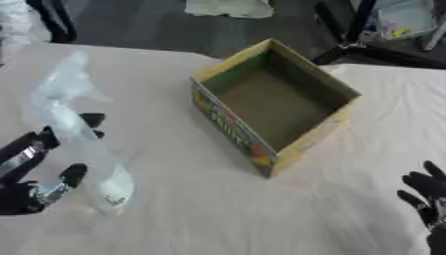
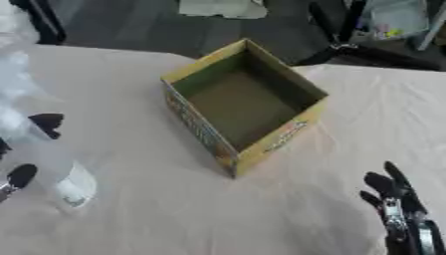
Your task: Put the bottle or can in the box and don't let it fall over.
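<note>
The left hand (image 1: 35,169) is letting go of a blurred clear plastic bottle (image 1: 83,144), tilted over the cloth-covered surface (image 1: 218,209). An open yellow cardboard box (image 1: 270,99) stands nearby. The right hand (image 2: 396,209) rests spread at the lower right corner.

Looking like a lab or test room, not a home. A table (image 1: 218,209) draped in pale cloth is filling most of the frame. Beyond its far edge a dark grey floor (image 1: 148,25) is showing along the top. Black stand legs (image 1: 348,47) are standing at upper right, and more black legs (image 1: 56,22) at upper left. Some pale material (image 1: 228,7) is lying on the floor at top centre.
</note>
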Robot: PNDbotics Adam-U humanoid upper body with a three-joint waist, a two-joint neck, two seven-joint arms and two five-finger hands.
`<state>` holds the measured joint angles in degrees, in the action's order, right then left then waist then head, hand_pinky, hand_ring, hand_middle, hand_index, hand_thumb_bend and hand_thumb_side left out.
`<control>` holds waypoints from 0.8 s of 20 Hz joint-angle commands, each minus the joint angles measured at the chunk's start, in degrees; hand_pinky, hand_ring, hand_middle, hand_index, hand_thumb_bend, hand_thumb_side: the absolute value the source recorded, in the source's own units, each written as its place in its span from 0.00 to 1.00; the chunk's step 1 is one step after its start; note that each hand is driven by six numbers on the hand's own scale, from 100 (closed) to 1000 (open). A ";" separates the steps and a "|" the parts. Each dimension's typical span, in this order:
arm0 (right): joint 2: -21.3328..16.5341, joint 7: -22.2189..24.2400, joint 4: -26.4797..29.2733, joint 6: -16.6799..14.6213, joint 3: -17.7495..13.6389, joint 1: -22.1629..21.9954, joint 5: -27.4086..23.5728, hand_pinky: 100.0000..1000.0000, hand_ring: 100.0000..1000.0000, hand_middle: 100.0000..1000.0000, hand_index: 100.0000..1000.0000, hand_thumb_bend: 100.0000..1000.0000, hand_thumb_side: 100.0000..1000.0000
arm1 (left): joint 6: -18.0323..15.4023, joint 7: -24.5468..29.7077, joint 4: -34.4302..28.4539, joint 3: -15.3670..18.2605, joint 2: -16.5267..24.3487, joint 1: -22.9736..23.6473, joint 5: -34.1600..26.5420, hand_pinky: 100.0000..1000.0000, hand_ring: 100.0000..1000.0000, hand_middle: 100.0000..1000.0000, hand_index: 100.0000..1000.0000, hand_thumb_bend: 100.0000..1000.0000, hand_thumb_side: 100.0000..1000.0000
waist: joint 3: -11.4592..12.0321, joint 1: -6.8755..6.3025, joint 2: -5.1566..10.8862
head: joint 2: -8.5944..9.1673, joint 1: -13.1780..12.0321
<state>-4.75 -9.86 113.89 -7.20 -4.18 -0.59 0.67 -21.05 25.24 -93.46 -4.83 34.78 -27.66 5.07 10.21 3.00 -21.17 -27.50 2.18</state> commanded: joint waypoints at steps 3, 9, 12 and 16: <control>0.05 0.01 0.70 0.41 -0.11 0.26 -0.03 0.80 0.86 1.00 0.72 0.00 0.78 | 0.20 -1.05 0.24 -0.12 0.51 -1.07 1.47 1.00 1.00 0.94 0.86 0.06 0.65 | -0.03 -0.25 0.60 | 0.76 -0.03; 0.01 0.02 0.70 0.54 -0.15 0.35 -0.16 0.80 0.86 1.00 0.72 0.00 0.78 | 0.91 -0.72 0.92 -0.67 -0.21 -1.58 0.79 1.00 1.00 0.94 0.86 0.06 0.66 | -0.04 -0.28 0.57 | 0.85 -0.02; 0.00 0.02 0.70 0.54 -0.19 0.35 -0.22 0.80 0.86 1.00 0.72 0.00 0.78 | 1.44 -0.27 1.42 -0.83 -0.66 -1.91 0.22 1.00 1.00 0.93 0.86 0.06 0.66 | -0.15 -0.31 0.58 | 0.84 -0.07; 0.03 0.05 0.70 0.69 -0.19 0.48 -0.22 0.80 0.86 1.00 0.72 0.00 0.79 | 2.38 -0.31 1.85 -0.97 -1.47 -2.55 -0.84 1.00 1.00 0.91 0.84 0.06 0.65 | -0.15 -0.34 0.43 | 0.93 -0.12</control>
<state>-4.62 -9.82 113.89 -6.67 -4.19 -0.47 0.67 -19.09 24.93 -91.42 -5.83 32.66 -29.49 4.70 10.08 2.97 -21.50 -27.47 2.16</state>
